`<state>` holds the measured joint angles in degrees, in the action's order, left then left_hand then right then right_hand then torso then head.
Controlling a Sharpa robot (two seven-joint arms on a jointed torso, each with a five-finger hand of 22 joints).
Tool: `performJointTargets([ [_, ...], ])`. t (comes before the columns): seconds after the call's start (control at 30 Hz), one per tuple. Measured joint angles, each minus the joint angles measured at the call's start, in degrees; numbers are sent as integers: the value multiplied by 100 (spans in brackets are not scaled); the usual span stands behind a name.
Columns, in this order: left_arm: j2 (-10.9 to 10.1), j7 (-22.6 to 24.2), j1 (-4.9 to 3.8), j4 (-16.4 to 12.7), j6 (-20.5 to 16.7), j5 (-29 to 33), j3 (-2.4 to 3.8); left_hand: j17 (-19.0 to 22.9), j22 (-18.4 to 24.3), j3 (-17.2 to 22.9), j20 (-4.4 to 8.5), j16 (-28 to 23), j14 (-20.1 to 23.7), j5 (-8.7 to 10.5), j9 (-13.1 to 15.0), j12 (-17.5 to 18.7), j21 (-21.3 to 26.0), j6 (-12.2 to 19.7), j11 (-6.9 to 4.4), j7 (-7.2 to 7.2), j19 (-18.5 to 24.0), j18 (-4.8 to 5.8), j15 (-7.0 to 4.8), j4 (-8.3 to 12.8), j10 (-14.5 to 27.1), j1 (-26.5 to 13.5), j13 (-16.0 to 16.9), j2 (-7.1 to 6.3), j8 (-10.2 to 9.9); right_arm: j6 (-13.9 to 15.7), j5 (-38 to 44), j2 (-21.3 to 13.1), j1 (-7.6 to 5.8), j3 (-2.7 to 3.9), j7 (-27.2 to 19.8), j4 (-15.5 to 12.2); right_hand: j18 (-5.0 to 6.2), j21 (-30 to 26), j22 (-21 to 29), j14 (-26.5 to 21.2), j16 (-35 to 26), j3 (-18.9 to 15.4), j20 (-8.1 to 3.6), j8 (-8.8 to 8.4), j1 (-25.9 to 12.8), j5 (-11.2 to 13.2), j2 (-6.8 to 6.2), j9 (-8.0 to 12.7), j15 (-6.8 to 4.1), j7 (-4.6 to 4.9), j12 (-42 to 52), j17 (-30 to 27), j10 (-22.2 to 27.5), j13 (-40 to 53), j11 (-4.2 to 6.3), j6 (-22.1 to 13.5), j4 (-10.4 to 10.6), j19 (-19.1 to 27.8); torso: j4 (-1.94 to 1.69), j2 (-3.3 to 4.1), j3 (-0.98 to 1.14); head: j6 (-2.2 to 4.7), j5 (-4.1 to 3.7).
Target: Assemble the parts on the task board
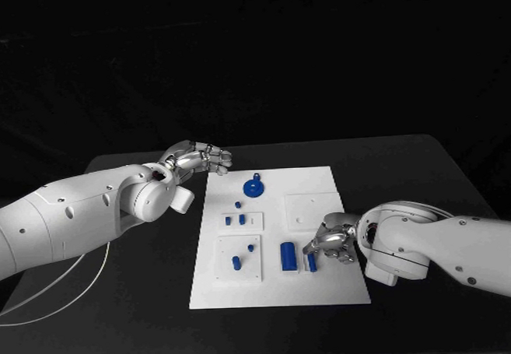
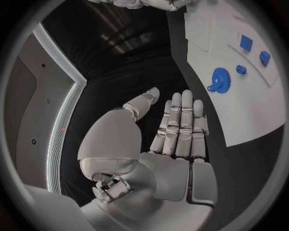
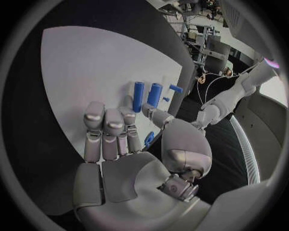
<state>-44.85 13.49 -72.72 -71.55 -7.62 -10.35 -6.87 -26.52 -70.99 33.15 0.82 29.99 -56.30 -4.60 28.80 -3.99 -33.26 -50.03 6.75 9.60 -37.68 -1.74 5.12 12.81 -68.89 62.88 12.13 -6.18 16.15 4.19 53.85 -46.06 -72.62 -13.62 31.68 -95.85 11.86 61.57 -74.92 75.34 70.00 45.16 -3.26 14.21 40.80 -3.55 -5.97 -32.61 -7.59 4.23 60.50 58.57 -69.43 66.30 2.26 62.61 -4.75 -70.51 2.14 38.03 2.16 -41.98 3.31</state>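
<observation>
Now my right hand (image 1: 331, 243) has its fingers (image 3: 106, 126) loosely apart beside a blue peg (image 1: 311, 261), clamping nothing. I should pinch it squarely. My left hand (image 1: 199, 158) hovers empty, fingers apart, off the task board (image 1: 327, 287).

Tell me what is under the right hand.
Under the right hand lies the white task board, with a slim blue part at its fingertips. Whether it pinches that part is hidden.

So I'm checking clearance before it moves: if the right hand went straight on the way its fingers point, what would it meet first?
Probably the blue cylinder lying on the task board, just ahead of the right hand; depth is unclear.
</observation>
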Motion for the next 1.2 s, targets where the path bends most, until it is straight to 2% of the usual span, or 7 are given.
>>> performJointTargets([
  [0.27, -1, -1, 0, 0, 1, -1, 0, -6, 1, 0, 0, 0, 0, 0, 0, 0, 0, 15, 0, -15, 0, 1, 0, 0, 0, 0, 0, 0, 0, -22, -3, 2, 1, -1, -10, -8, 0, 0, 0, 5, 0, 31, 1, 4, -100, 0, -101, 24, 6, 1, 0, 0, 0, 7, 0, 1, -31, 0, 0, 0, 0, 1, 1],
  [0.33, -1, -2, 0, 0, 2, -2, 0, -6, 1, 0, 0, 0, 0, 0, 0, 0, 0, 15, 0, -15, 0, 0, 0, 0, 0, 0, 0, 0, 0, -24, -3, 1, 1, -1, -14, -8, 0, 0, 0, 5, 0, 31, 1, 4, -131, 0, -183, 25, 6, 1, 0, 0, 0, 13, 0, 1, -31, -1, 0, 0, 0, 1, 1],
  [0.4, -2, -2, 0, 0, 2, -2, 0, -6, 0, 0, 0, 0, 0, 0, 0, 0, 0, 15, 0, -15, 0, 0, 0, 0, 0, 0, 0, 0, 0, -29, -3, 1, 2, -1, -17, -8, 0, 0, 0, 6, 0, 31, -1, 4, -138, 4, -201, 25, 7, 1, 0, 0, 0, 13, 0, 1, -31, -3, 0, 0, 0, 1, 1],
  [0.53, -3, -4, 0, 0, 2, -3, 0, -9, -4, 0, 0, -23, 0, 0, 0, 0, 0, 15, 0, -14, 0, 0, 0, 0, 0, 0, 0, 0, 0, -32, -4, -4, 2, -2, -25, -16, 0, 0, 1, 25, 0, 16, -14, 4, -188, 44, -356, 25, -8, 8, 0, -6, 0, 13, 0, 8, -16, -33, 0, 0, 0, 1, 1],
  [0.77, -3, -8, 0, 1, 4, -5, 0, -10, -4, 0, 0, -23, 0, 0, 0, 0, 0, 14, 0, -14, 0, 0, 0, 0, 0, 0, 0, 0, 0, -55, -9, -55, 5, -3, -51, -82, 0, 0, 1, 33, 0, 7, -13, 4, -193, 43, -407, 30, -1, 8, 0, -6, 0, 20, 0, 8, 25, -33, -1, -1, 0, -4, 7],
  [1.2, -5, -12, 0, 3, 7, -8, 0, -20, -9, 13, 0, -23, 0, 0, -4, 0, 0, 14, 0, -14, 0, 0, 0, -12, 0, 0, 0, 0, 0, -101, -30, -160, 6, 5, -102, -202, 3, 0, 1, 12, 0, 23, -12, 24, -193, 43, -407, 32, -21, 8, 0, -5, 0, 19, 0, 7, 41, -33, 0, -2, 0, -5, 9],
])
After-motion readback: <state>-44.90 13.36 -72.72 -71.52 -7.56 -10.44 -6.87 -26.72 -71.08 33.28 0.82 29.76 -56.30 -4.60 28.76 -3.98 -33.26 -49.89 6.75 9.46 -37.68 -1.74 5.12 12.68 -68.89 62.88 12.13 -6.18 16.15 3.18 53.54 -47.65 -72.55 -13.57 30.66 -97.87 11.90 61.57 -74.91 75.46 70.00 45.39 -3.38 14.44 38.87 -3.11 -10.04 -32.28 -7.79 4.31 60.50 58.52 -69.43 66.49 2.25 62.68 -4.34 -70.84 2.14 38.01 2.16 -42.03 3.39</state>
